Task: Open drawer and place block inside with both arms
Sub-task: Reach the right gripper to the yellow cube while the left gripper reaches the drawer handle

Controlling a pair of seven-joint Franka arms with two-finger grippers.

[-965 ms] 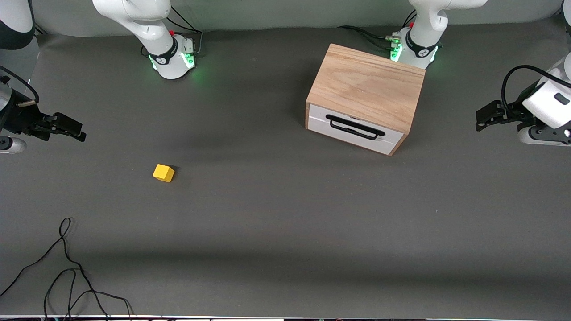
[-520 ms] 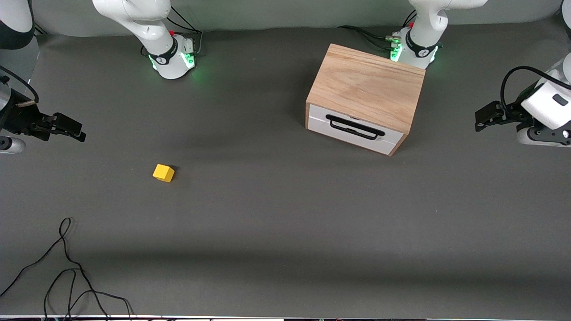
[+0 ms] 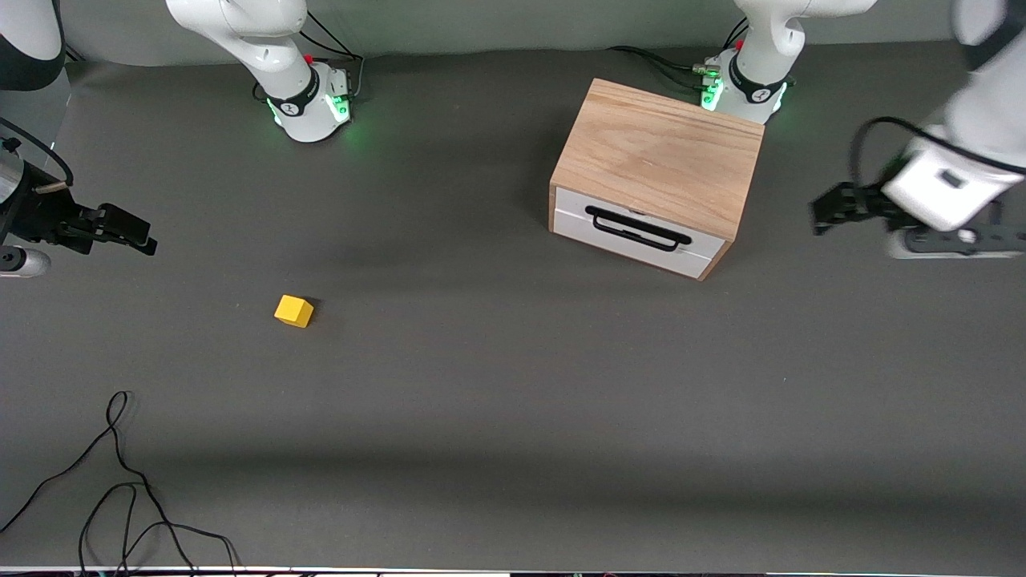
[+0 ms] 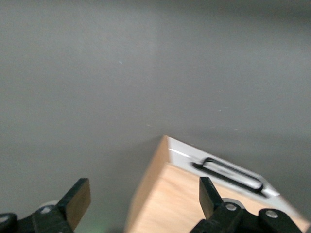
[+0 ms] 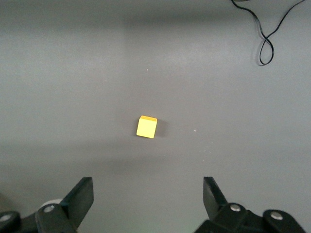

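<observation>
Left gripper point(image 3: 826, 210) swung toward cabinet point(image 3: 657, 160) — spread; right gripper point(image 3: 136, 232) spread — no readable writing.

The light on my table point(image 3: 513, 385) is soft and even, not too bright. A wide dark band of shadow lies across the part nearest the front camera. Green lights glow at my two bases point(image 3: 309, 108) and shine a little on the grey cloth. The cabinet point(image 3: 661, 152) throws a faint shadow toward the right arm's end. The block point(image 3: 293, 311) has a tiny shadow beside it. My left arm point(image 3: 946, 188) looks smeared and blurry. My left wrist view is fuzzy too. My right wrist view is sharp.
</observation>
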